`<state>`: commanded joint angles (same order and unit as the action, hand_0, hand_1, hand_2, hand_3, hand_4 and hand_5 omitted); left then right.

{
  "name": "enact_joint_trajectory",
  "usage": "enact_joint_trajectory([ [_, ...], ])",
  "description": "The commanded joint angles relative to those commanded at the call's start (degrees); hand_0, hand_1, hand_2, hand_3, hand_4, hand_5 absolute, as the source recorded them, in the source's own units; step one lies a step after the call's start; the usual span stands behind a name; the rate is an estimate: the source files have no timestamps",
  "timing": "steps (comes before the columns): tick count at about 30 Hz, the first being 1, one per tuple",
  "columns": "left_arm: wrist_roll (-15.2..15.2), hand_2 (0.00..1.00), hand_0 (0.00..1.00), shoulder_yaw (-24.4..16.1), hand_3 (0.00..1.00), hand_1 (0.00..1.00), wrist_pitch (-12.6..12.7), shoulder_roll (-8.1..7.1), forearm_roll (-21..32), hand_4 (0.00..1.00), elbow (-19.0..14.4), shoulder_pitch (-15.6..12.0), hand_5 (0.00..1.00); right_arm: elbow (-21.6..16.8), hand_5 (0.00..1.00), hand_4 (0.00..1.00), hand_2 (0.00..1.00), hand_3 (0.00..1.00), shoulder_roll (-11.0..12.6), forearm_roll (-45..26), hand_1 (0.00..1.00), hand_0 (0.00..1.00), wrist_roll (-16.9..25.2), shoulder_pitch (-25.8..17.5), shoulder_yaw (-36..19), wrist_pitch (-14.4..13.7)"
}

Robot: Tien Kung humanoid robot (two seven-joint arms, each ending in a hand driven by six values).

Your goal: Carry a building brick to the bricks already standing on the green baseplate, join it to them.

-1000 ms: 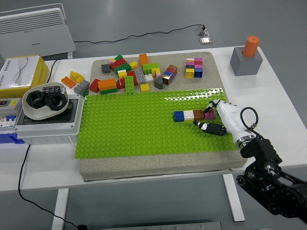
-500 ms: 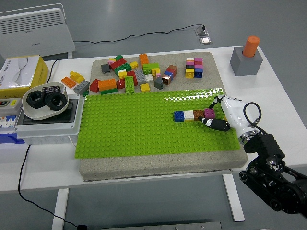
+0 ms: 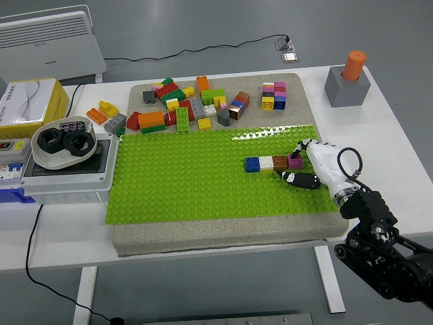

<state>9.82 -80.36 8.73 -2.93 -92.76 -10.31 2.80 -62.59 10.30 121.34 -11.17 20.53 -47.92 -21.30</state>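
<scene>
Bricks of blue, white, brown and magenta plastic [image 3: 273, 162] stand joined in a short row on the green studded baseplate [image 3: 189, 183], just left of the robot's white right hand [image 3: 312, 166]. Far to the hand's left sit a yellow box [image 3: 27, 101], a grey electrical box [image 3: 67, 169] and a white bowl of black rings [image 3: 63, 143]. Up and left of the hand, beyond the baseplate, lies a loose heap of coloured bricks [image 3: 186, 108], with a small stacked block of pink, yellow and blue bricks [image 3: 273, 95] nearer. The magenta brick [image 3: 295, 161] is the row's right end; the hand's fingertips [image 3: 298, 148] touch it, and the black-tipped thumb [image 3: 301, 179] lies on the baseplate just below it. Whether the fingers grip the brick or only press on it I cannot tell. Up and right of the hand stands a grey block holding an orange cylinder [image 3: 348, 79].
</scene>
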Motion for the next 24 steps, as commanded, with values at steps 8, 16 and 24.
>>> enact_joint_trajectory([
  [8, -0.03, 0.446, 0.695, -0.13, 0.573, 0.529, 0.02, 0.00, -0.13, 0.543, 0.00, 0.01, 0.427, 0.37, 0.580, 0.848, 0.822, 0.557, -0.14, -0.14, 0.773, 0.769, -0.14, 0.12, 0.87, 0.33],
  [16, -0.03, 0.447, 0.695, -0.19, 0.573, 0.528, 0.05, 0.02, -0.15, 0.544, 0.00, 0.00, 0.428, 0.35, 0.580, 0.848, 0.822, 0.558, -0.11, -0.15, 0.773, 0.768, -0.19, 0.06, 1.13, 0.39],
  [24, -0.02, 0.447, 0.695, -0.25, 0.573, 0.528, 0.07, 0.02, -0.19, 0.543, 0.00, 0.01, 0.428, 0.33, 0.579, 0.848, 0.822, 0.558, -0.11, -0.10, 0.774, 0.770, -0.17, 0.07, 1.06, 0.34],
])
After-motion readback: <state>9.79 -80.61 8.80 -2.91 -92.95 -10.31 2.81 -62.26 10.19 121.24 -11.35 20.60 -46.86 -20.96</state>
